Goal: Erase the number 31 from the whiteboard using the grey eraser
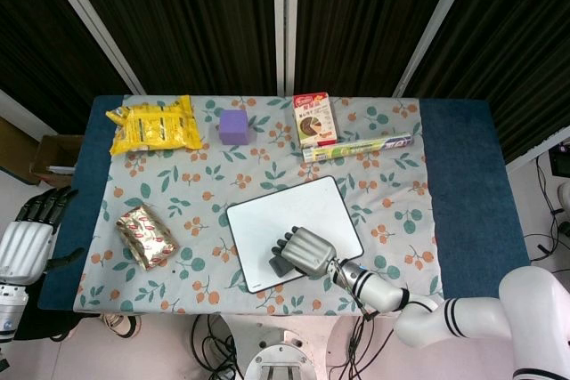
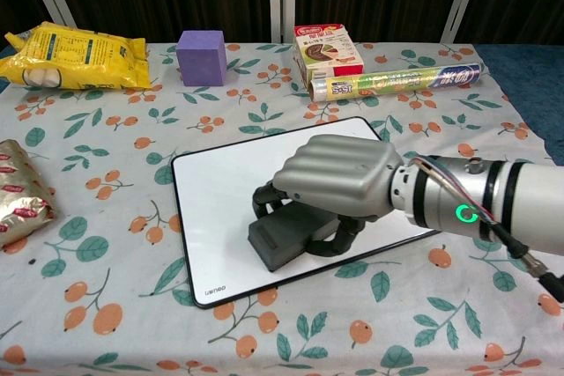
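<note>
One hand does the work here — our right hand (image 2: pixel 339 178) is curled over the grey eraser (image 2: pixel 291 235), fingers wrapped down its far and near sides so the block is gripped flat against the whiteboard (image 2: pixel 220 191), near the board's front edge. We judge the palm-down hold is there to press the eraser's face evenly on the surface while it is dragged. The head view shows the same hand (image 1: pixel 305 251) low on the board, close to its front-left part. No digits of the 31 are visible on the white surface in either view, so the number looks wiped — though the patch under the hand and eraser is hidden. Our left hand (image 1: pixel 31 229) hangs off the bench's left edge, fingers apart and holding nothing. The yellow snack bag (image 2: pixel 75 46), purple cube (image 2: pixel 201 56), snack box (image 2: pixel 327 46) and wrap roll (image 2: pixel 397 82) lie along the back, well apart from the board.
</note>
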{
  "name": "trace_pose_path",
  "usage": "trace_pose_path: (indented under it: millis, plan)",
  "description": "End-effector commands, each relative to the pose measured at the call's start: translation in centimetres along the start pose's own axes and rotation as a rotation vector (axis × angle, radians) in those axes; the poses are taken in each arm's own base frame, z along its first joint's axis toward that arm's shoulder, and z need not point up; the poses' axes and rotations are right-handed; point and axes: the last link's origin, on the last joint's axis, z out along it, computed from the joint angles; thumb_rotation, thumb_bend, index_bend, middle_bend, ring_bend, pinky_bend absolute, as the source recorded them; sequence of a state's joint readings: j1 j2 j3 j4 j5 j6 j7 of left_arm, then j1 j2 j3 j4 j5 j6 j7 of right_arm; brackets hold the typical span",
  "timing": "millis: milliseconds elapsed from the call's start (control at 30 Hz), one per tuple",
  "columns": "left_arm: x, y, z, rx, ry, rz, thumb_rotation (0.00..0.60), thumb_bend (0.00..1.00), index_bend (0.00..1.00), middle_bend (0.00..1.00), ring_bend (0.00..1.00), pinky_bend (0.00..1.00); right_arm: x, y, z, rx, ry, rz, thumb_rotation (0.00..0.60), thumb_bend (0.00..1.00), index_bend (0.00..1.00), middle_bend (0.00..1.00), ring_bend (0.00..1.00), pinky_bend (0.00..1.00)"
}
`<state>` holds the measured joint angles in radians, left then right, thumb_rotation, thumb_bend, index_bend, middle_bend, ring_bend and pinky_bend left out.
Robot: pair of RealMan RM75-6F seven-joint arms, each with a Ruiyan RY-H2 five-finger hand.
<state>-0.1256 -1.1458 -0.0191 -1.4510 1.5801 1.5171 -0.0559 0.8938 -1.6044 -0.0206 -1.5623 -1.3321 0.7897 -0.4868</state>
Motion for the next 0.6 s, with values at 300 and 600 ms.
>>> trace_pose_path:
  millis: [300, 600]
  plan:
    - [-0.2, 0.4, 0.1, -0.011, -0.003, -0.003, 0.6, 0.05, 0.11, 0.09, 0.09, 0.17, 1.2, 9.7, -7.4, -0.32, 0.168, 0.07, 0.6, 0.3, 0.6, 0.54, 0.51, 0.56]
    - [-0.5, 1.1, 0.6, -0.03, -0.01, -0.007, 0.6, 0.05, 0.11, 0.09, 0.09, 0.17, -3.0, 16.4, -11.8, -0.553, 0.132, 0.107, 0.6, 0.3, 0.6, 0.54, 0.51, 0.56]
